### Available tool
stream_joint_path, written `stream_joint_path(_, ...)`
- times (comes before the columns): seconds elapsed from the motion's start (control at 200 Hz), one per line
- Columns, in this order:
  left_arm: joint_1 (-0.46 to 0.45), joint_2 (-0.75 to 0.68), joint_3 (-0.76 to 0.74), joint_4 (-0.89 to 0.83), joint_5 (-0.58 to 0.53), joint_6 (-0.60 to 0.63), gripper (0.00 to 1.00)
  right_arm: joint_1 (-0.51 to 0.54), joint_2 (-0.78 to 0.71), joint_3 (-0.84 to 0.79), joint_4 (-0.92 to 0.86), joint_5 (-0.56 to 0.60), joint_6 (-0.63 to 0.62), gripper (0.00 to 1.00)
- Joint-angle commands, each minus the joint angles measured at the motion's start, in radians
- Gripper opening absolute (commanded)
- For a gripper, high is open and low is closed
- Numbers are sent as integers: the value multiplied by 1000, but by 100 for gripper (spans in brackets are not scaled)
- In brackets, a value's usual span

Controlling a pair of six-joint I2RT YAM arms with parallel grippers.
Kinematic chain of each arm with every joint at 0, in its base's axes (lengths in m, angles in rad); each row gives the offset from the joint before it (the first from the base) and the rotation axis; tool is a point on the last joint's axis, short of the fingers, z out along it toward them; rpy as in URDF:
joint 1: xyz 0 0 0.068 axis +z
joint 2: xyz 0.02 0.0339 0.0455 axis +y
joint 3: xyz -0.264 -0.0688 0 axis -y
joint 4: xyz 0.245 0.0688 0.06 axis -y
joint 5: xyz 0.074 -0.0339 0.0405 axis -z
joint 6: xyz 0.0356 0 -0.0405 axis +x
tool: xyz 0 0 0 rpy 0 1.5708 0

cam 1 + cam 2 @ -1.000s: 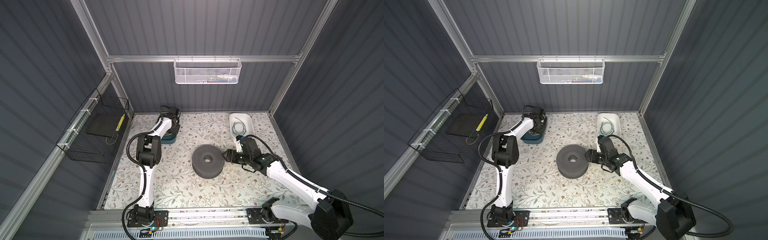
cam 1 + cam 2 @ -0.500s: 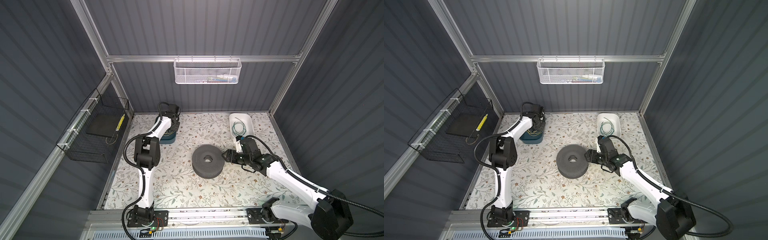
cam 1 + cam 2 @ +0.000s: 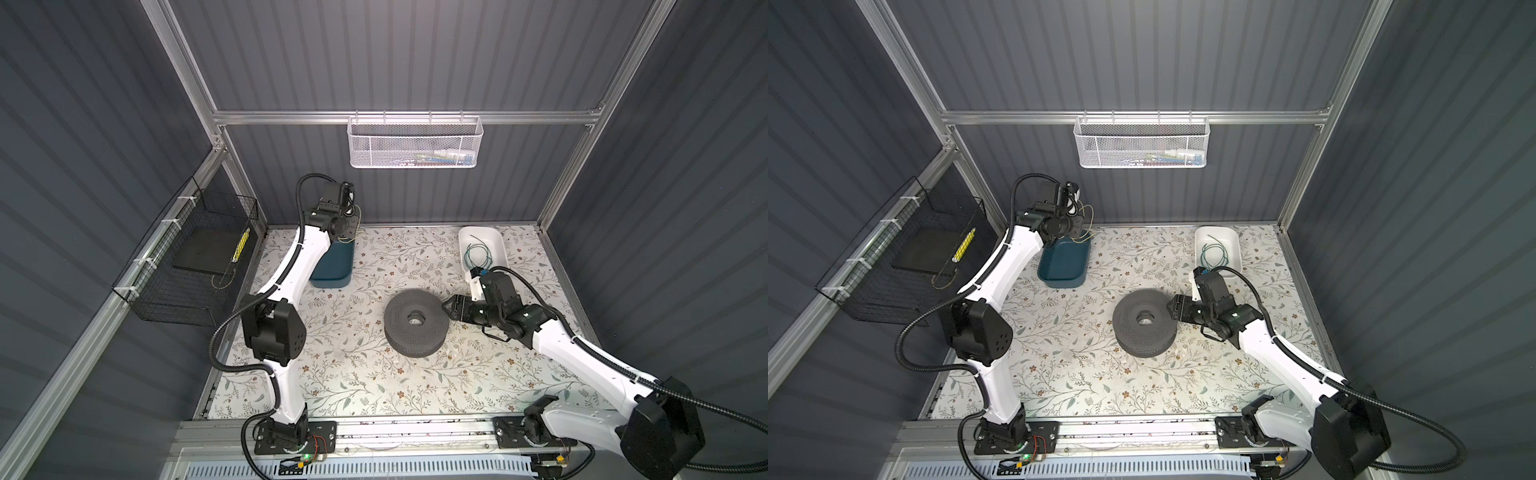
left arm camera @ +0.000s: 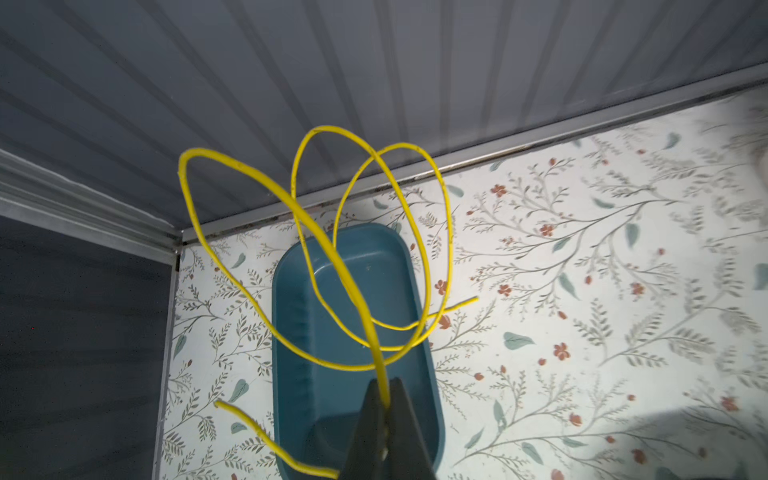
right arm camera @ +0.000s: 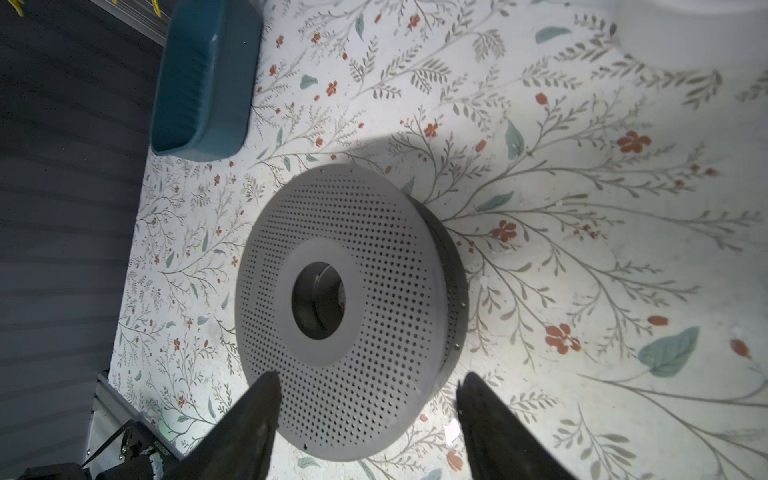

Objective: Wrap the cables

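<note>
- L end effector (image 4: 384,399): jaws together, clamped on yellow cable (image 4: 340,270), which passes up btwn the fingertips.
- Yellow cable is lifted off the counter (image 3: 353,374) and springs out in several loose loops in the air above the teal bin (image 4: 291,395). One free end sticks out past the bin's side; another lies near the end effector.
- Teal bin sits at the back-left corner of the counter, close to the wall.
- Green cable (image 3: 468,255): coiled loosely inside the white tray (image 3: 494,241) at the back-right, nothing holding it.
- R end effector (image 5: 368,374): jaws apart, well above the counter by the right edge of the grey perforated reel (image 5: 374,232), fingertips clear of its near rim.
- Reel lies flat mid-counter, centre hole up, well apart from both cables.
</note>
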Motion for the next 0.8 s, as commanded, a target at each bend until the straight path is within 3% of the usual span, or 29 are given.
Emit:
stream_joint_path(0.0,-12,-125,-55,68,186,-77,0,-4,-5,88,5,-6,-43,70)
stream_joint_path(0.17,-38,-306,-377,376,481,-268,0,-8,-21,167,44,-40,-75,64)
stream_joint_path(0.285,-94,-389,-583,577,582,-326,0,-8,-38,198,63,-66,-93,54)
stream_joint_path(0.385,-165,-415,-699,675,584,-321,0,-10,-47,226,48,-45,-85,51)
stream_joint_path(0.52,-247,-420,-823,827,585,-343,0,-11,-47,252,63,-122,-91,52)
stream_joint_path(0.79,-354,-404,-864,880,598,-339,0,-12,34,309,38,-136,-52,51)
